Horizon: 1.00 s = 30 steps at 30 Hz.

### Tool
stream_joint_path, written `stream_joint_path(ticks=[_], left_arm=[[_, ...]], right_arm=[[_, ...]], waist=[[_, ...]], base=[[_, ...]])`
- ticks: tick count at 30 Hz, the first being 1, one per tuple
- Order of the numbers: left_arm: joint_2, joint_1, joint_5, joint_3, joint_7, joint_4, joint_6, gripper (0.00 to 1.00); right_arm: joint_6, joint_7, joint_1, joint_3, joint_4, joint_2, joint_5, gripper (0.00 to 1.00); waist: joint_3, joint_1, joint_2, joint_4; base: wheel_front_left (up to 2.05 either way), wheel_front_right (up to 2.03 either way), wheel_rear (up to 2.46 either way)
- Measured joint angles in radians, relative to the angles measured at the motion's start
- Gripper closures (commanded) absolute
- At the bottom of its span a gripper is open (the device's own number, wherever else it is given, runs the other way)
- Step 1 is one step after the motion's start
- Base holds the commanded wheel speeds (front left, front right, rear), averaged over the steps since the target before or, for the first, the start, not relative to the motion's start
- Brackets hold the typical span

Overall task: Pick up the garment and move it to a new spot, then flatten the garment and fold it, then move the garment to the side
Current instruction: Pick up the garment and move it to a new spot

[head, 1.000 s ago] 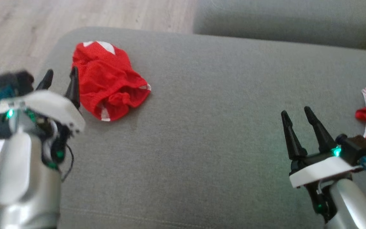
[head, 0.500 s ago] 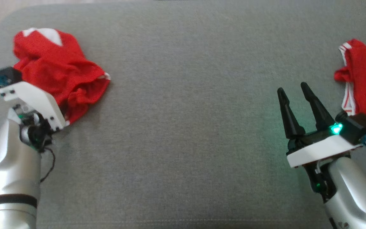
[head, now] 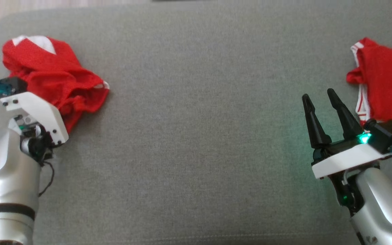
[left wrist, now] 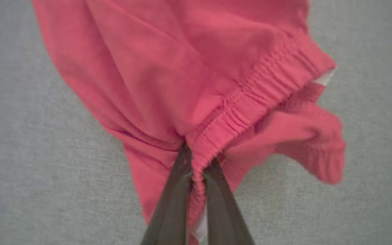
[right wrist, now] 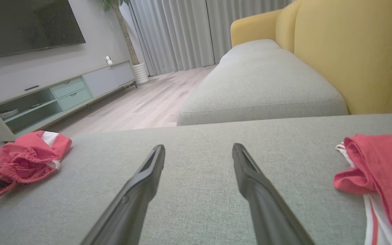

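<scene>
You brought the left gripper [left wrist: 197, 161] from open beside the red garment [head: 54, 76] down onto its near edge and closed its fingers [left wrist: 172, 204] on the elastic waistband [left wrist: 250, 98], while the head camera tipped down, sliding the garment toward the frame's upper left.

I see the garment [head: 46, 75], red shorts with white trim, lying in a crumpled heap at the far left of the grey sofa cushion [head: 196, 136], close to its rounded corner, with a white patch showing at its far edge. Its gathered elastic waistband [left wrist: 250, 98] runs diagonally through my left wrist view. The near end of that band is pinched between the closed fingers of the left gripper [left wrist: 198, 157].
</scene>
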Motion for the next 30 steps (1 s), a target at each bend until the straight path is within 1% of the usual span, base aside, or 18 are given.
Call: stream_joint_path(ticks=[1, 3, 7, 10, 16, 20, 24, 26, 30], left_arm=[[0.0, 0.0, 0.0, 0.0, 0.0, 0.0, 0.0, 1.0], [0.009, -0.012, 0.012, -0.025, -0.002, -0.013, -0.016, 1.0], [0.024, -0.051, 0.012, -0.073, -0.009, -0.093, -0.034, 1.0], [0.031, -0.07, -0.013, -0.112, 0.012, -0.191, -0.034, 1.0], [0.016, -0.069, -0.141, -0.231, 0.065, -0.463, -0.034, 1.0], [-0.017, -0.063, -0.21, -0.285, 0.103, -0.632, -0.034, 1.0], [-0.077, -0.044, -0.263, -0.293, 0.106, -0.767, -0.033, 1.0], [-0.106, -0.028, -0.278, -0.3, 0.106, -0.811, -0.024, 1.0], [-0.134, 0.038, -0.281, -0.331, 0.099, -0.835, -0.006, 1.0]], right_arm=[[0.0, 0.0, 0.0, 0.0, 0.0, 0.0, 0.0, 0.0], [0.0, 0.0, 0.001, -0.001, 0.004, 0.004, 0.0, 0.0], [0.0, 0.0, 0.014, -0.013, 0.011, 0.017, -0.001, 0.0], [0.0, 0.0, 0.03, -0.027, 0.016, 0.03, -0.003, 0.0], [0.0, 0.0, 0.069, -0.055, 0.027, 0.031, -0.012, 0.0], [0.0, 0.0, 0.073, -0.068, 0.027, 0.033, -0.013, 0.0], [0.0, 0.0, 0.074, -0.075, 0.027, 0.033, -0.018, 0.0], [0.0, 0.0, 0.074, -0.081, 0.027, 0.033, -0.02, 0.0], [0.0, 0.0, 0.074, -0.091, 0.026, 0.031, -0.02, 0.0]], waist=[[0.0, 0.0, 0.0, 0.0], [-0.023, 0.0, 0.0, 0.002], [-0.077, 0.0, 0.0, 0.0], [-0.115, 0.0, 0.0, -0.008], [-0.164, -0.0001, 0.0, -0.053], [-0.18, -0.0001, 0.0, -0.1], [-0.188, -0.0001, 0.0, -0.15], [-0.189, -0.0001, 0.0, -0.173], [-0.178, -0.0001, 0.0, -0.204]], base=[[0.0, 0.0, 0.0], [0.0, 0.0, 0.0], [0.0, 0.0, 0.0], [0.0, 0.0, 0.0], [0.0, 0.0, 0.0], [0.0, 0.0, 0.0], [0.0, 0.0, 0.0], [0.0, 0.0, 0.0], [0.0, 0.0, 0.0]])
